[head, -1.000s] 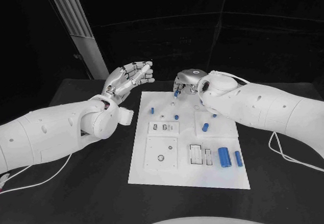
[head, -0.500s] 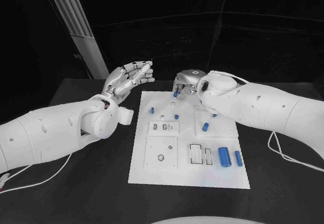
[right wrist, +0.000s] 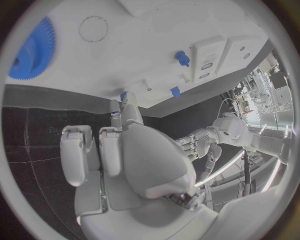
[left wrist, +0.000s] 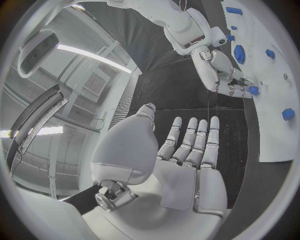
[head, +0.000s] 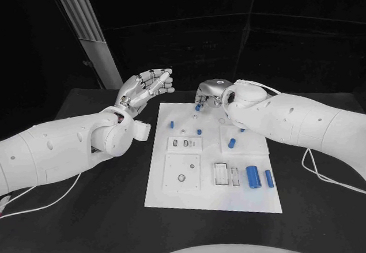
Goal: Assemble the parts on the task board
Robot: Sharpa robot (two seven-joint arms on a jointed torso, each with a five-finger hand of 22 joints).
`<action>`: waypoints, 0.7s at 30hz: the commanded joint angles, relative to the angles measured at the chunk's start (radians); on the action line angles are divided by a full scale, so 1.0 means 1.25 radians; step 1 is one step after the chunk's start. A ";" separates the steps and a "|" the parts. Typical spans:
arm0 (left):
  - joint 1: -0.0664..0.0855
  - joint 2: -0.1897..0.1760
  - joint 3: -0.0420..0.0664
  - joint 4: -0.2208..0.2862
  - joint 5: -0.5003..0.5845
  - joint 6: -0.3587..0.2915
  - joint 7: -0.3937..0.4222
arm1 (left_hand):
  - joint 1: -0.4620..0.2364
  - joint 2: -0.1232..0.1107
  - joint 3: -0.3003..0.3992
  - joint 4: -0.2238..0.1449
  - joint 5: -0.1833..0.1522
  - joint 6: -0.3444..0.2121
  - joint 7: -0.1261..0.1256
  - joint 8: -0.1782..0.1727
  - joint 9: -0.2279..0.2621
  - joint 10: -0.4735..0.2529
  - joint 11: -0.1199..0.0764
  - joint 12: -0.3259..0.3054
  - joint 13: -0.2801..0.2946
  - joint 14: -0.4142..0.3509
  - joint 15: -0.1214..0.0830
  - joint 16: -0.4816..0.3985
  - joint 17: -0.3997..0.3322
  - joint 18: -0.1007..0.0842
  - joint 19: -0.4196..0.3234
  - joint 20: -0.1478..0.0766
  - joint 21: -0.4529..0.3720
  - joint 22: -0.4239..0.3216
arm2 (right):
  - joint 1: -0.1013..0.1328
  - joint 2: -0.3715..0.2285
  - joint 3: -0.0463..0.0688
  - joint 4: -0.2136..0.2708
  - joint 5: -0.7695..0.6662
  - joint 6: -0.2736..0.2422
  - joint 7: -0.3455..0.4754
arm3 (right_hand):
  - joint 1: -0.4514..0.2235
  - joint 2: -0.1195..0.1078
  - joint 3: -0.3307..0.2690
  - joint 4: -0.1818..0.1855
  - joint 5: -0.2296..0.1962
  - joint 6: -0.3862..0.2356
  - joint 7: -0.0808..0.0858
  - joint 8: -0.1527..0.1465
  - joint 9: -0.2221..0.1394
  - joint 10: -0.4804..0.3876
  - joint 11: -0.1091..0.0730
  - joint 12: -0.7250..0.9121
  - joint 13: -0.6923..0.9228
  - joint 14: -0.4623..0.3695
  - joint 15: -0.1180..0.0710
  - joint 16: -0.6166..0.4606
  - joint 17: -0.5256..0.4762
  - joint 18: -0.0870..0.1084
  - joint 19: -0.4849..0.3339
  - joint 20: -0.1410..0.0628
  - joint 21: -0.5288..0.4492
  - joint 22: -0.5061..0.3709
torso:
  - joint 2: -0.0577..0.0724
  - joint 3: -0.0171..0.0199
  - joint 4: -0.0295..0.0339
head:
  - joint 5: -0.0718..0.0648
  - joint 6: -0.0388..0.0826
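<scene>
Right robot hand [head: 209,93] pinching a small blue part [head: 198,106] over the white board's [head: 212,202] far edge, left robot hand [head: 145,87] released, raised above the counter [head: 89,224].

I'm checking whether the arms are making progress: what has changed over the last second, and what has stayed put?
Hardly anything. The silver right hand at the far edge of the white task board has shifted very slightly and keeps pinching a small blue part. The silver left hand stays raised beside the board, fingers apart, holding nothing. The blue pieces on the board, including the large blue cylinder, lie where they were.
</scene>
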State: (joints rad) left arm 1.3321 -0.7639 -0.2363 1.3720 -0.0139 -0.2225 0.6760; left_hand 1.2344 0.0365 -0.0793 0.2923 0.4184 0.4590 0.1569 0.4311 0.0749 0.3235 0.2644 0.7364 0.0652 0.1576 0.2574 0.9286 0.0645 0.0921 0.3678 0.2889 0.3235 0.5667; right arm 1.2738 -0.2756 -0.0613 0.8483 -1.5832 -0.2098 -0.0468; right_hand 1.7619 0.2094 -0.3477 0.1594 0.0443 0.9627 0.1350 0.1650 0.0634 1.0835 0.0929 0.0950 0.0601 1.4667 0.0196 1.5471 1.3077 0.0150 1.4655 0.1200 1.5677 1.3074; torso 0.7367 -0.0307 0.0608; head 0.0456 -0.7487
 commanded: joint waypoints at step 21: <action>0.002 0.003 0.000 -0.012 -0.005 0.012 0.125 | 0.001 0.007 -0.006 0.000 0.001 -0.008 0.110 0.004 0.000 -0.007 0.000 0.001 -0.001 -0.005 0.002 -0.003 0.000 -0.003 -0.006 0.001 -0.003 -0.001 | 0.002 -0.100 0.000 0.124 0.135 -0.161 0.039 | -0.137 -0.039 0.008 0.031 0.002 -0.110 0.030 -0.065 0.010 -0.105 0.027 0.018 0.015 0.040 0.022 -0.018 -0.019 -0.008 0.075 0.030 -0.004 0.198 | -0.004 -0.0002 -0.0057 | 0.000 0.010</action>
State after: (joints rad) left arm 1.3322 -0.7617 -0.2363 1.3584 -0.0139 -0.2202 0.6761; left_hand 1.2345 0.0364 -0.0794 0.2922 0.4184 0.4590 0.1569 0.4310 0.0749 0.3234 0.2644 0.7364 0.0651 0.1576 0.2574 0.9286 0.0645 0.0920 0.3678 0.2889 0.3235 0.5668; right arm 1.2733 -0.3946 -0.0618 0.9901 -1.5106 -0.3033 -0.0350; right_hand 1.5981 0.1597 -0.3411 0.1977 0.0443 0.8216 0.1719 0.0814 0.0755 0.9460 0.1254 0.1153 0.0778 1.4668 0.0555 1.5297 1.2847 0.0151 1.4672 0.1644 1.5677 1.3074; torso 0.7336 -0.0302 0.0568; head 0.0480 -0.7385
